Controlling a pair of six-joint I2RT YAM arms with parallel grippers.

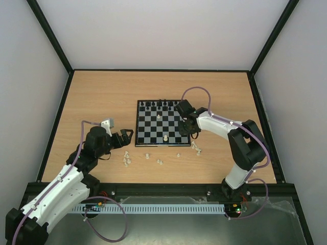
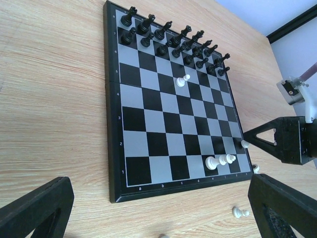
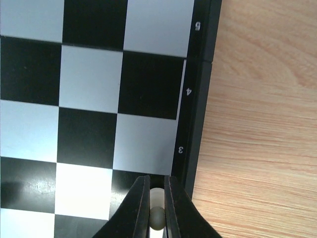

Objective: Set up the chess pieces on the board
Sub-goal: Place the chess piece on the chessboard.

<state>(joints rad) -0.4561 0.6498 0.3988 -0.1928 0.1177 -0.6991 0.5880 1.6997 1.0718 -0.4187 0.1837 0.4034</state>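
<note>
Only a sliver of a cream piece [image 3: 157, 217] shows in the right wrist view, cut off by the picture's edge; from above the arm hides it. The right gripper [image 3: 156, 198] pinches it over a dark square just inside the board [image 3: 197, 129] frame; whether it touches the board is unclear. The left gripper [image 1: 125, 137] hangs spread wide left of the board, loose pieces [image 1: 126, 161] on the table [image 1: 102, 97] near it

Seen at the bottom edge: right gripper [image 3: 156, 186], dark jaws nearly together, clamped on a small cream-white chess piece [image 3: 157, 217]. Poised over a black square of the board [image 3: 89, 74], just beside its black frame [image 3: 198, 119], printed 5, 4, 3. Right of that, light wood-grain table [image 3: 262, 124].
</note>
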